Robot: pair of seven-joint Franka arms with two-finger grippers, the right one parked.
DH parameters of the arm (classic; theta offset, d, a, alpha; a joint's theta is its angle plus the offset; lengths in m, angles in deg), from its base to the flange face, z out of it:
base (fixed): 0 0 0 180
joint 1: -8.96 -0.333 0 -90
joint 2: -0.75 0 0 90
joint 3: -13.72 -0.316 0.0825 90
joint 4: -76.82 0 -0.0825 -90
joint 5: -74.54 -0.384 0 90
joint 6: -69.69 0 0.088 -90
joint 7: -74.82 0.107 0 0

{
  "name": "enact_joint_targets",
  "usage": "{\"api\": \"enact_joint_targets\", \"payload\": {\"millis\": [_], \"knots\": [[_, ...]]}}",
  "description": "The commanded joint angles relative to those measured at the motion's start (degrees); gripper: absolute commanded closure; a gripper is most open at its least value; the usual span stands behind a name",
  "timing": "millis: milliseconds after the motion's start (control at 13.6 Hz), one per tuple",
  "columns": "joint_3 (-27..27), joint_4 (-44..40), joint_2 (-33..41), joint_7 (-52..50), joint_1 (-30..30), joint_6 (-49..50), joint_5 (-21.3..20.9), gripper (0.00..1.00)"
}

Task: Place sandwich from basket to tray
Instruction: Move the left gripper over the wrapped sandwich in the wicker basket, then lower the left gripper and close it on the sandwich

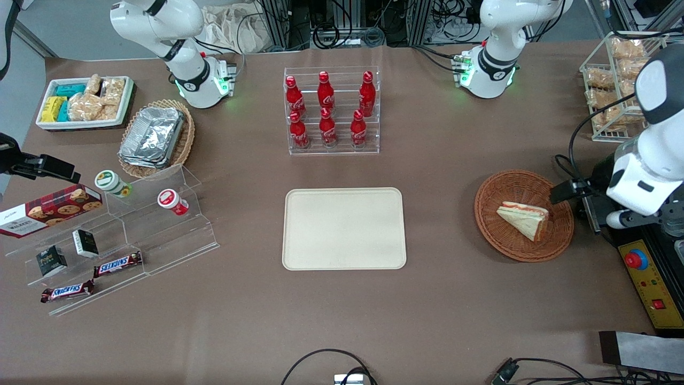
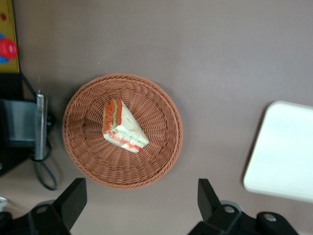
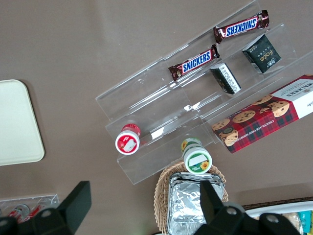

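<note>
Toward the working arm's end of the table, you had the sandwich [image 1: 525,220] lying in the round reddish-brown basket [image 1: 499,235], a pale wedge with its red-orange filling edge turned toward twelve o'clock on the table as the front camera saw it, and resting at about the basket's middle. Your gripper [image 2: 141,202] hovered above the table just beside the basket, at about three o'clock from it in the front view; its two dark fingers [image 2: 73,198] stood wide apart with nothing between them, and neither touched the wicker or the bread. From the wrist camera you could see the whole basket rim, the sandwich [image 2: 122,127] with a streak of green in its filling, and two rounded corners of the tray [image 2: 283,156] well apart from the basket [image 2: 161,161]. That cream-beige tray [image 1: 299,256] lay flat near the table's middle, at nine o'clock from the basket in the front view. At twelve o'clock from the tray you had a clear rack of six red cola bottles [image 1: 327,109] standing upright in two rows. At three o'clock from the basket, at the table's edge, sat a yellow control box with a red stop button [image 1: 636,260]. Toward the parked arm's end lay an oval wicker basket of foil containers [image 1: 155,136], a white bin of snacks [image 1: 85,101], and a clear stepped stand carrying Snickers bars [image 1: 117,263], small dark boxes and a cookie box [image 1: 51,209].
</note>
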Motion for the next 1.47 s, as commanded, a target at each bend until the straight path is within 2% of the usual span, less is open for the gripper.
{"api": "enact_joint_targets", "payload": {"millis": [0, 221, 515, 956, 1103, 1397], "knots": [[0.55, 6.89, 0.67, -11.02, -0.50, -8.07, -0.54, 0.00], [0.11, 13.58, -0.98, -16.05, -1.20, -17.13, -0.37, 0.00], [0.11, 14.21, -5.47, -24.05, -1.46, -20.50, -0.28, 0.00], [-1.73, 14.48, -10.13, -24.86, -1.55, -21.03, -0.80, 0.00], [-2.08, 14.56, -10.57, -24.86, -1.55, -21.03, -2.99, 0.00], [-2.35, 15.62, -11.19, -24.86, -1.64, -21.90, -3.79, 0.00]]}}
